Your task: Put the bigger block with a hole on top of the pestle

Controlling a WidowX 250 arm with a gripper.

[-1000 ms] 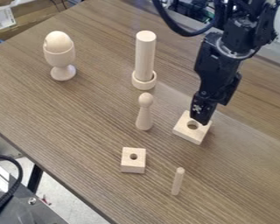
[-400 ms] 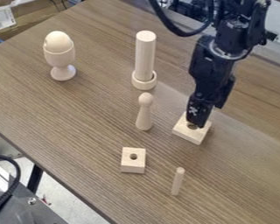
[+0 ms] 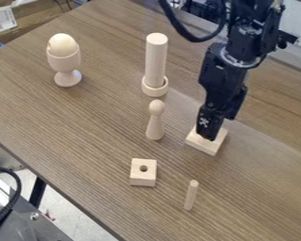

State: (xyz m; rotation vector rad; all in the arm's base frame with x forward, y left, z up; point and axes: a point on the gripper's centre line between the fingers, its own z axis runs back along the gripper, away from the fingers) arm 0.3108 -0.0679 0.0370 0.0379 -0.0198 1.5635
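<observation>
The gripper (image 3: 208, 136) hangs at the right of the camera view, its tip over the bigger block (image 3: 206, 146) and covering the block's hole. Whether it touches the block I cannot tell. That block lies flat on the table. To its left a wooden pestle-like piece with a round knob on top (image 3: 155, 123) stands upright. Farther back rises a tall wooden cylinder (image 3: 156, 60) in a round ring base, which may also be the pestle.
A smaller block with a hole (image 3: 143, 172) lies near the front, with a thin upright peg (image 3: 191, 195) to its right. An egg in a wooden cup (image 3: 64, 60) stands at the back left. The brown table's (image 3: 71, 191) front edge runs diagonally at lower left.
The gripper has moved left and slightly down across the bigger block, from its back right part to over the hole. The block and the other pieces have not moved.
</observation>
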